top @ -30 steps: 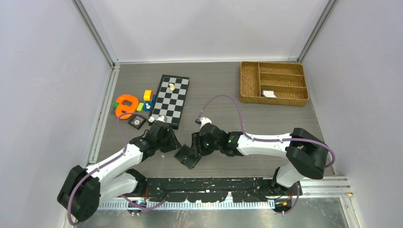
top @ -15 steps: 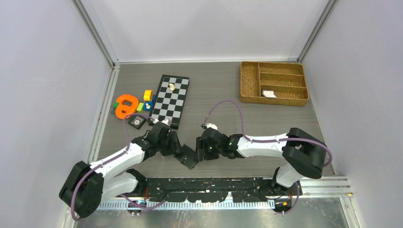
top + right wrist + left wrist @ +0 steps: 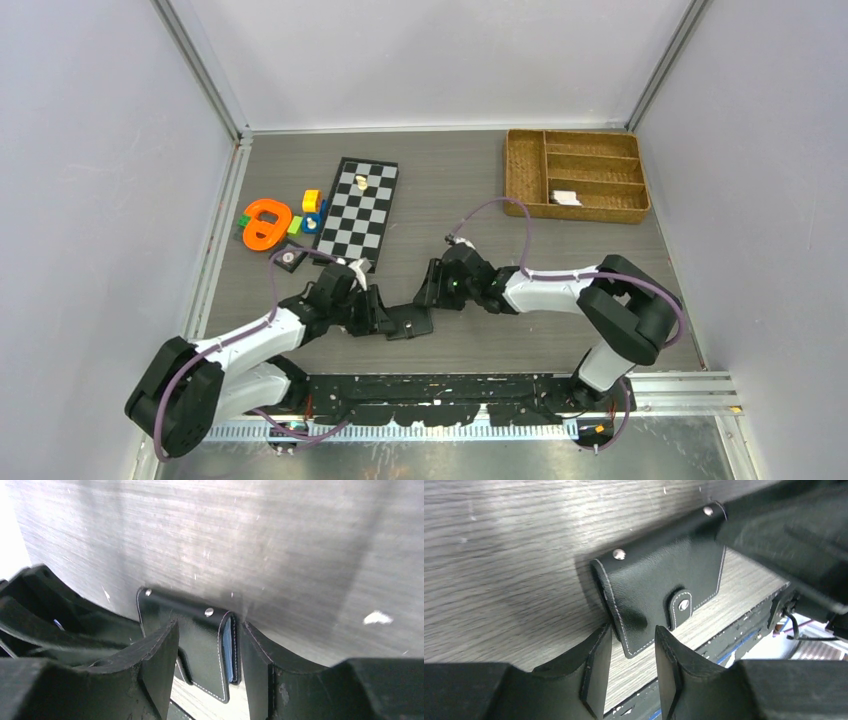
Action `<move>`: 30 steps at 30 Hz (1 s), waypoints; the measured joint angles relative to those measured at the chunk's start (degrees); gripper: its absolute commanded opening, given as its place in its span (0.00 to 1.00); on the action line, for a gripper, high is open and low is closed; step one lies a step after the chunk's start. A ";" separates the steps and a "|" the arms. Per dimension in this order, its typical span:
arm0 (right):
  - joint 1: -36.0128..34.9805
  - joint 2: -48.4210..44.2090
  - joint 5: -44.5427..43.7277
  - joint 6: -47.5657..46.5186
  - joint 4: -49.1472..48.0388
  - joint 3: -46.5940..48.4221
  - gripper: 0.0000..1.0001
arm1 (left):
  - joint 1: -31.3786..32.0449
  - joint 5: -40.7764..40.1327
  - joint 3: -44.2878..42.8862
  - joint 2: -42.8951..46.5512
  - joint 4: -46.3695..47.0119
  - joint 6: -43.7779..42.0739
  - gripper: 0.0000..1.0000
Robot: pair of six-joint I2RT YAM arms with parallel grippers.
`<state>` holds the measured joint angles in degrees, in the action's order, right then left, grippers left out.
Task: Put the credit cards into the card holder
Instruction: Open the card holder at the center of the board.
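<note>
The card holder (image 3: 410,322) is a small black wallet lying folded on the table with its snap strap fastened. My left gripper (image 3: 383,317) is at its left end. In the left wrist view the card holder (image 3: 659,585) has one corner just between the tips of that open gripper (image 3: 633,630). My right gripper (image 3: 432,292) hovers at its far right end. In the right wrist view its open gripper (image 3: 210,630) stands over the card holder (image 3: 200,645), and a bluish inner edge shows at the fold. The credit cards are out of view.
A chessboard (image 3: 360,212) lies at the back left, beside an orange toy (image 3: 265,222), coloured blocks (image 3: 312,200) and a small black square (image 3: 288,257). A brown woven tray (image 3: 513,170) at the back right holds a small white item (image 3: 565,197). The black base rail (image 3: 480,385) runs along the near edge.
The card holder went from lying at an angle to lying nearly straight, a little further right. My left gripper moved towards the near edge. My right gripper moved down and slightly towards the back.
</note>
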<state>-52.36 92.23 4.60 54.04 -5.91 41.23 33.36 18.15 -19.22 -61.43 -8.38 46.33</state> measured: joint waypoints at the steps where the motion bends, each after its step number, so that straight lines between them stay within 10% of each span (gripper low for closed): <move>1: 1.03 0.20 0.31 -0.33 -0.83 0.00 0.56 | 0.02 1.03 0.20 -0.09 0.28 -0.04 0.40; 13: 3.43 -7.17 1.81 -11.17 4.37 0.87 0.68 | 0.26 -3.82 -1.38 3.28 -4.87 -0.28 0.45; 30: 0.66 1.75 16.02 -5.97 -6.08 0.85 0.42 | 0.26 -5.03 -1.88 -0.72 -2.75 0.37 0.34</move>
<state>-51.70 93.97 20.62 48.07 -11.99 42.09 33.63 13.13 -21.10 -62.15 -11.14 46.70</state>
